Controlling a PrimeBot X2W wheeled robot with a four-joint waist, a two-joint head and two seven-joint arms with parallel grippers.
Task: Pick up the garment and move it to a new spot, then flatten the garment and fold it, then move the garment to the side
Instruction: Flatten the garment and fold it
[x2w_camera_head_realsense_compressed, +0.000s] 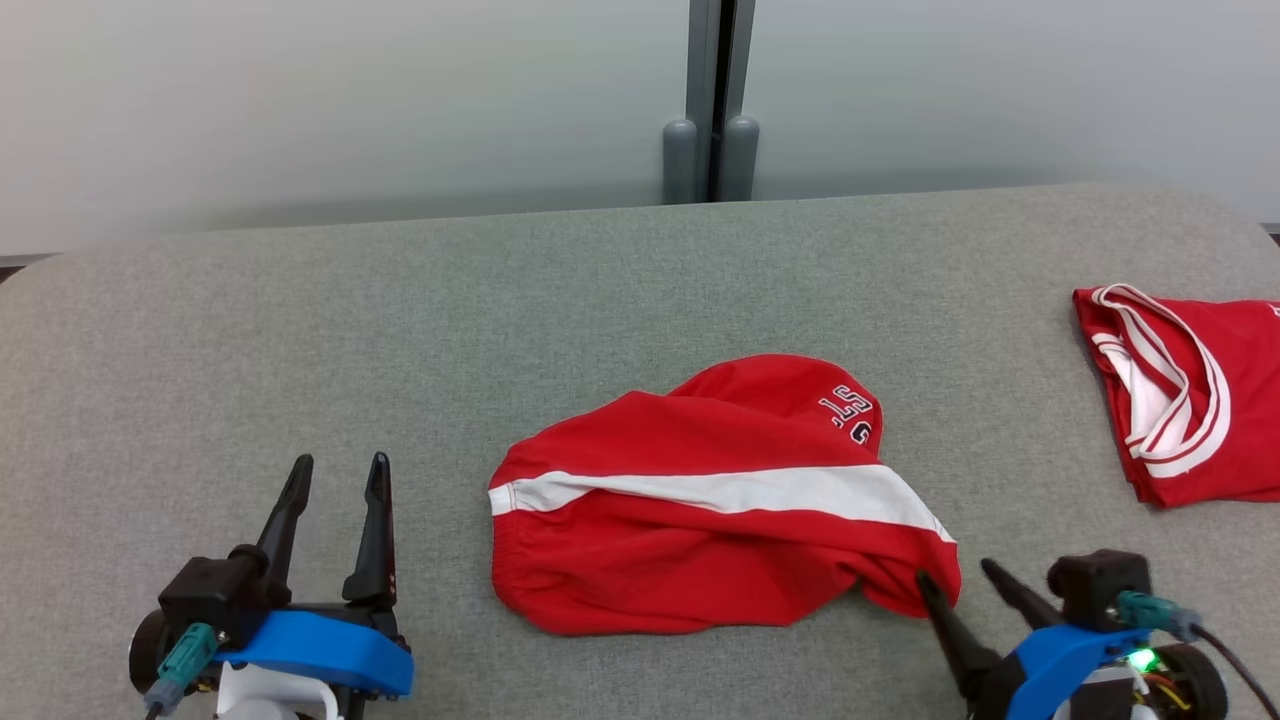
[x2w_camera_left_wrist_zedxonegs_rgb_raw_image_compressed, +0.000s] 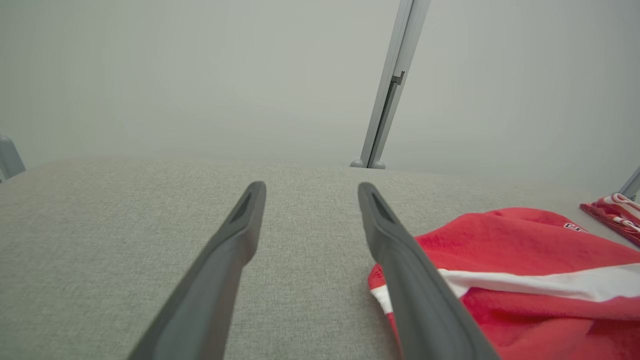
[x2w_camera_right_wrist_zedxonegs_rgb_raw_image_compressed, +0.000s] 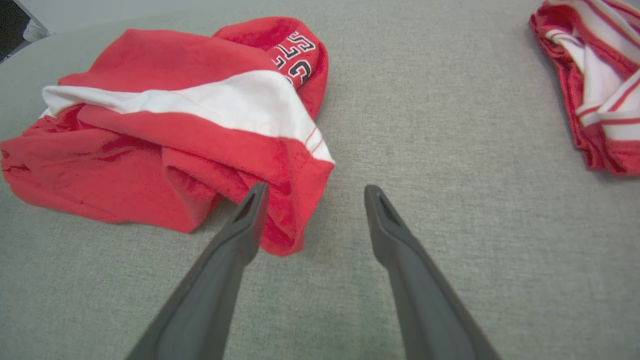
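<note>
Roughly at the middle of the grey fabric-covered table (x2w_camera_head_realsense_compressed: 300, 330) lies the red garment (x2w_camera_head_realsense_compressed: 700, 560), crumpled into a loose heap. A broad white band (x2w_camera_head_realsense_compressed: 720, 490) runs across it from left to right, and dark lettering (x2w_camera_head_realsense_compressed: 852, 412) edged in white shows on its far right part. The right gripper (x2w_camera_head_realsense_compressed: 955, 572) sits at the heap's near right corner with its two dark fingers spread wide and nothing clamped between them. In the right wrist view that gripper's (x2w_camera_right_wrist_zedxonegs_rgb_raw_image_compressed: 315, 187) left finger overlaps the corner of the cloth, while the other finger stands over bare table; whether the finger actually touches the cloth cannot be told. The left gripper (x2w_camera_head_realsense_compressed: 340, 462) is low at the near left, well apart from the garment, its fingers likewise wide apart and empty. In the left wrist view that gripper (x2w_camera_left_wrist_zedxonegs_rgb_raw_image_compressed: 311, 185) points across bare table, with the garment's (x2w_camera_left_wrist_zedxonegs_rgb_raw_image_compressed: 525, 240) left end just beside its right finger. A second red garment (x2w_camera_head_realsense_compressed: 1230, 420) with white trim lies folded at the table's far right edge. Behind the table stands a grey post (x2w_camera_head_realsense_compressed: 712, 100).
</note>
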